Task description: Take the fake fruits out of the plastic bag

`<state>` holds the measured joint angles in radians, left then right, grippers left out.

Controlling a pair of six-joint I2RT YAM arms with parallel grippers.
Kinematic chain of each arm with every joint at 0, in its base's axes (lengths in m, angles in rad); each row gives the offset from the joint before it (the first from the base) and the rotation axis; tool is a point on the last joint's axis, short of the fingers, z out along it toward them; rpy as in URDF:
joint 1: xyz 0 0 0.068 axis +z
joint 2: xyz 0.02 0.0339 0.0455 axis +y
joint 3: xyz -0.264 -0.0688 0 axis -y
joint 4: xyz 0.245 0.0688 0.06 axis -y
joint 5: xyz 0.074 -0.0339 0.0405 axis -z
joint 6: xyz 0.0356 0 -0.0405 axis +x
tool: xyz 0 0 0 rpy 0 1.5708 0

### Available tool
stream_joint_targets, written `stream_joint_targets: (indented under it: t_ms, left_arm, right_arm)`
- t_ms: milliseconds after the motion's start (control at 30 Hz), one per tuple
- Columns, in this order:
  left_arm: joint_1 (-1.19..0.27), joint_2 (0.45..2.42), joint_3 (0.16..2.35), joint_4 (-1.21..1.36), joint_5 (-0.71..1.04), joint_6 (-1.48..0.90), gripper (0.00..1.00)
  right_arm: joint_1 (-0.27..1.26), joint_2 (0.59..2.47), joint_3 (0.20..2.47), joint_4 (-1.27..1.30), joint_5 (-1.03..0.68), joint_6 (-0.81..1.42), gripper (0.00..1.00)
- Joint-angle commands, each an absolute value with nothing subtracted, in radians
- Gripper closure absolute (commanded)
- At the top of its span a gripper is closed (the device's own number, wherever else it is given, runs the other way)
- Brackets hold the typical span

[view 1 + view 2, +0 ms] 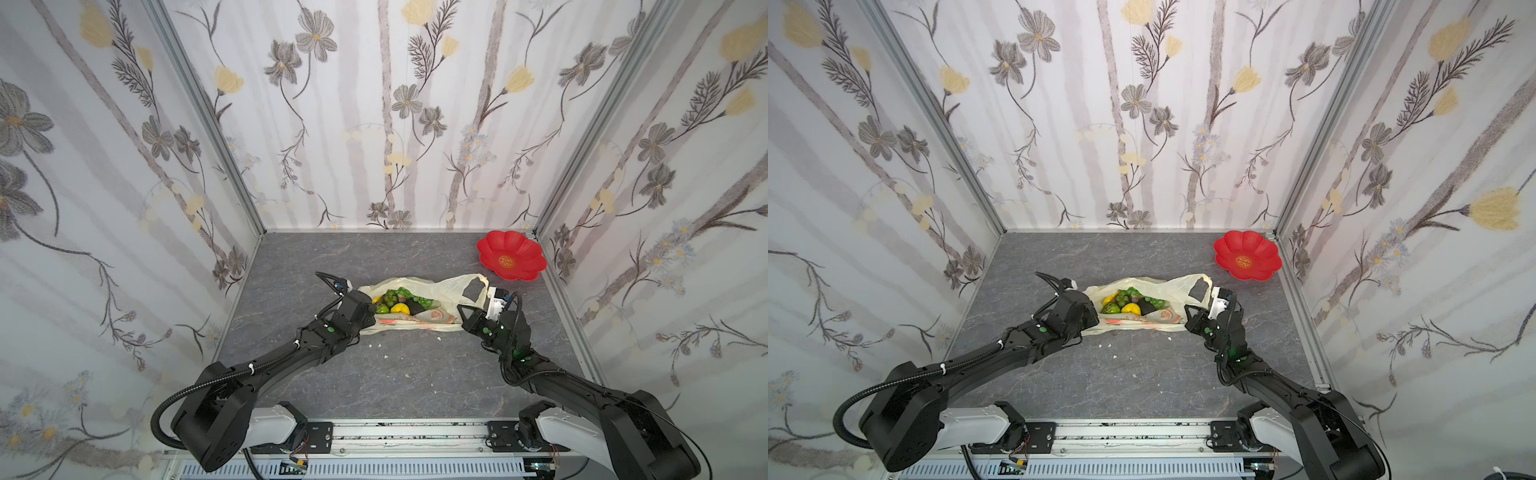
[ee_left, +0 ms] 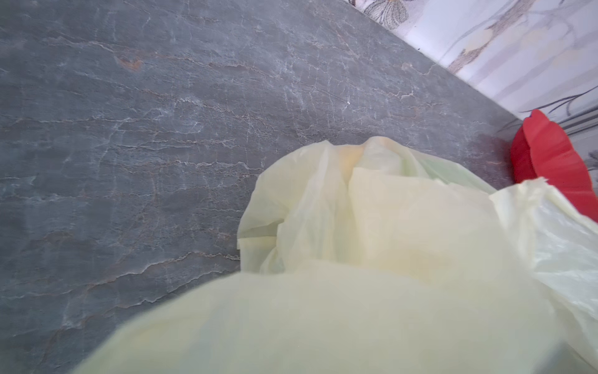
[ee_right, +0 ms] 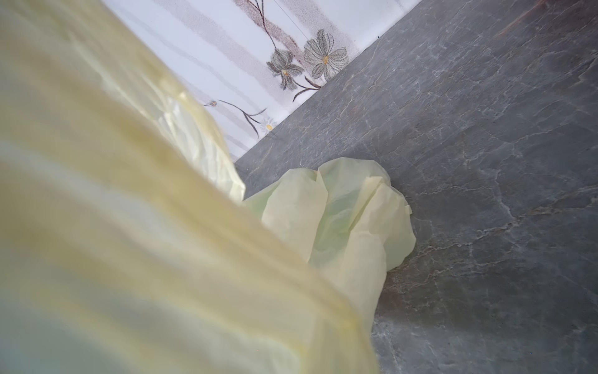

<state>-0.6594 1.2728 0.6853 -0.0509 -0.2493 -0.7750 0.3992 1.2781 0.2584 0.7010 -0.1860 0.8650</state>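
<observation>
1. The plastic bag [image 1: 446,291] lies mid-frame on the table [image 1: 395,374]. Its long axis runs left to right, with the handles at its right end, nearest the red plate [image 1: 511,255].
2. The fake fruits [image 1: 395,302] sit inside its left half.
3. The left gripper [image 1: 368,309] has its jaws closed on the bag's left end.
4. The right gripper [image 1: 485,297] has its jaws closed at the handle end.

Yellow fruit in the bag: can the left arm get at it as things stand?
Probably not: the left gripper is shut on the plastic bag at its end, and the yellow fruit lies inside the bag.
</observation>
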Motion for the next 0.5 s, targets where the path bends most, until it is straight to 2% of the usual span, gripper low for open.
stream_joint_targets:
  t_ms: [0, 33, 100, 200, 267, 333, 467]
  left_arm:
    - [-0.670, 1.263, 0.677, 0.040, -0.215, -0.764, 1.00]
    - [-0.680, 1.262, 0.678, 0.043, -0.213, -0.757, 1.00]
    - [-0.699, 1.262, 0.681, 0.048, -0.217, -0.732, 1.00]
    - [-0.719, 1.230, 0.683, 0.049, -0.231, -0.705, 1.00]
    - [-0.729, 1.221, 0.682, 0.049, -0.245, -0.691, 1.00]
    - [-0.738, 1.215, 0.681, 0.049, -0.257, -0.681, 1.00]
    - [-0.754, 1.216, 0.683, 0.049, -0.283, -0.675, 1.00]
  right_arm:
    - [0.397, 1.288, 0.257, 0.811, -0.258, 0.923, 0.95]
    - [0.397, 1.277, 0.260, 0.783, -0.241, 0.914, 0.89]
    - [0.397, 1.231, 0.287, 0.655, -0.188, 0.858, 0.70]
    - [0.403, 1.121, 0.351, 0.384, -0.049, 0.740, 0.36]
    - [0.408, 1.034, 0.400, 0.208, 0.063, 0.661, 0.22]
    - [0.413, 0.953, 0.460, 0.049, 0.161, 0.587, 0.15]
    - [0.451, 0.840, 0.605, -0.200, 0.290, 0.468, 0.14]
